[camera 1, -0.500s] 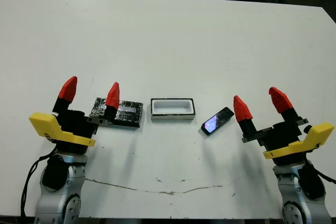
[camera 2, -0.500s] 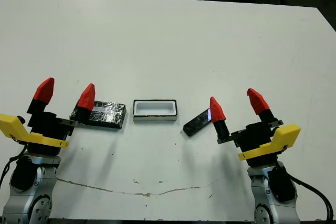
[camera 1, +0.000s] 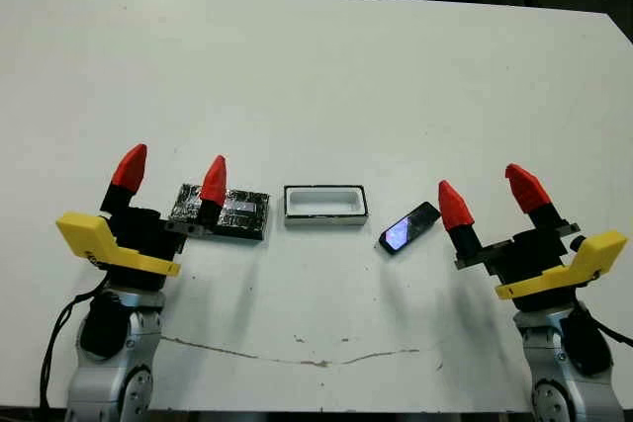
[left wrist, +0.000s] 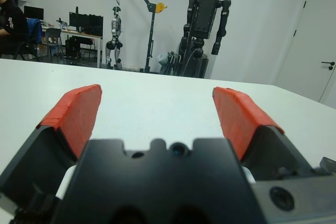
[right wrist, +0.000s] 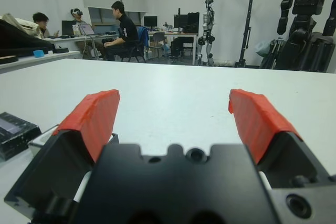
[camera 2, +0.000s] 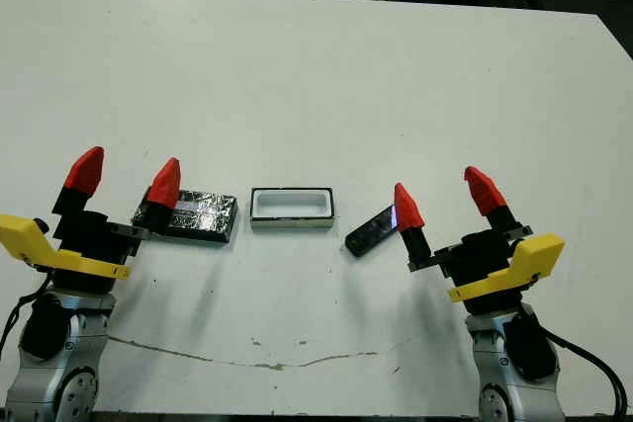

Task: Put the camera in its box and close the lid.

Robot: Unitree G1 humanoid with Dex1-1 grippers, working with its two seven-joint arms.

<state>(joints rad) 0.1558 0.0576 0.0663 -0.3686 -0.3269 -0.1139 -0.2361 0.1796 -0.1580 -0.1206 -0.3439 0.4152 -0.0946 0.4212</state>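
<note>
Lower-centre frame, row on table: lid left, box middle, camera right. Left gripper lower left; right gripper lower right.

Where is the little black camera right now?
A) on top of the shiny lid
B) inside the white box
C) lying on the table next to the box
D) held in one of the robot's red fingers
C: the camera lies bare on the table between the box and the right end effector, touching neither, and the box's white inside is empty.
</note>
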